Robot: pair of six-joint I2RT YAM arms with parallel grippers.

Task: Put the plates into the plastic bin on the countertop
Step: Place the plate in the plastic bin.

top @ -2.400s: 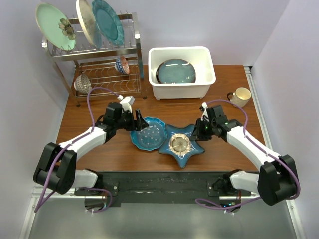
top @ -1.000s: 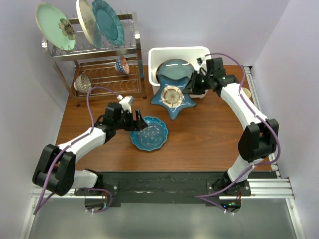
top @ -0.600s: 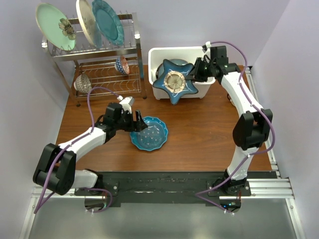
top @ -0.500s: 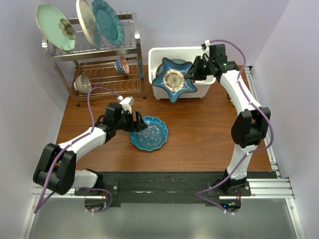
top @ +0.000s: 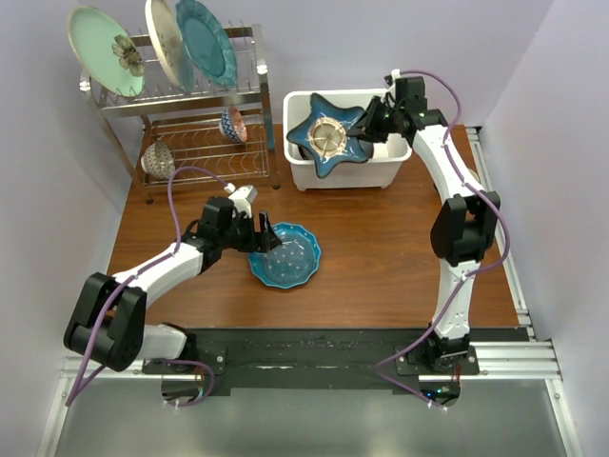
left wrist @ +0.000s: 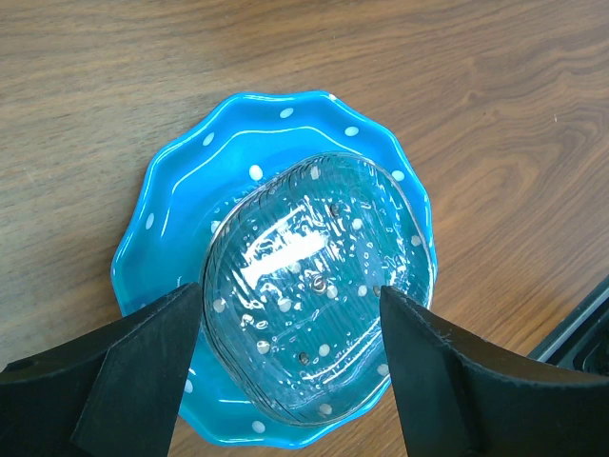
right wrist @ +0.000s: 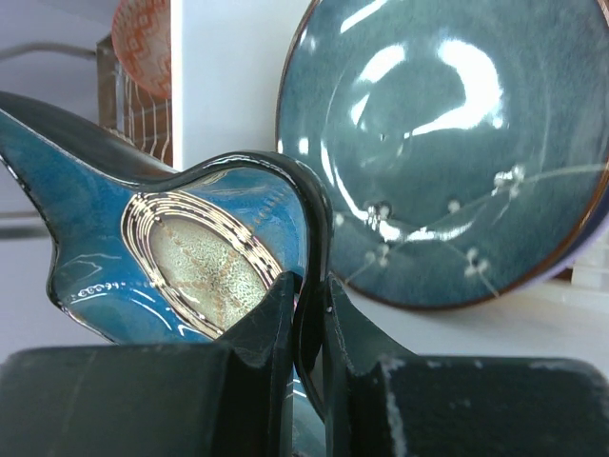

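My right gripper [top: 369,131] [right wrist: 309,286] is shut on one arm of the dark-blue star-shaped plate [top: 328,138] [right wrist: 190,248], holding it tilted over the white plastic bin [top: 343,175]. A round blue-grey plate [right wrist: 447,143] lies inside the bin beneath it. On the countertop [top: 400,257], the blue scalloped white-dotted plate [top: 285,257] [left wrist: 181,228] carries a clear glass dish [left wrist: 309,286]. My left gripper [top: 265,236] [left wrist: 290,305] hangs open just above that plate's left side, both fingers above the left edge of the glass dish, gripping nothing.
A chrome wire rack [top: 190,103] at the back left holds a mint flower plate [top: 103,48], a cream dark-rimmed plate [top: 164,43] and a teal plate [top: 207,40] upright. Two small patterned bowls [top: 233,124] [top: 157,160] sit on its lower shelf.
My right arm has lifted the star-shaped plate from the countertop and carried it back over the bin. The left arm and blue scalloped plate have not moved.
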